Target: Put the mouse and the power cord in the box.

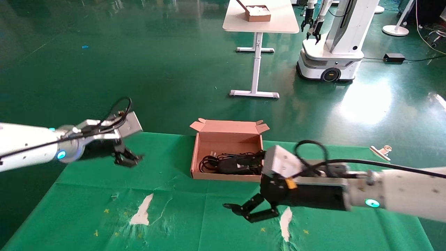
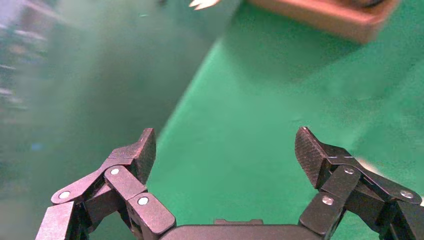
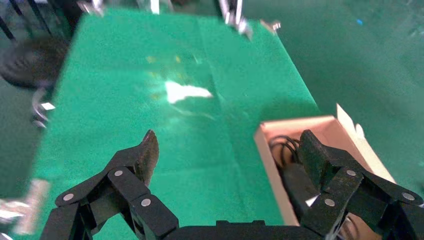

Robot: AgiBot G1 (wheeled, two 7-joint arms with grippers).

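The brown cardboard box (image 1: 228,137) stands open mid-table with its lid flaps raised behind. Inside lies a dark oblong body, the power cord's adapter, showing a pale label in the right wrist view (image 3: 300,182). Black loops of the power cord (image 1: 208,162) fill the box's left end. My right gripper (image 1: 240,211) hangs open and holds nothing, over the cloth just in front of the box's right end (image 3: 272,160). My left gripper (image 1: 127,159) is open and holds nothing, above the table's far left edge, well apart from the box (image 2: 330,17).
A green cloth with white torn patches (image 1: 142,211) covers the table. A metal clip (image 1: 381,151) sits at the far right edge. Beyond, a white table holds a smaller brown box (image 1: 258,13), and another robot (image 1: 331,45) stands on the green floor.
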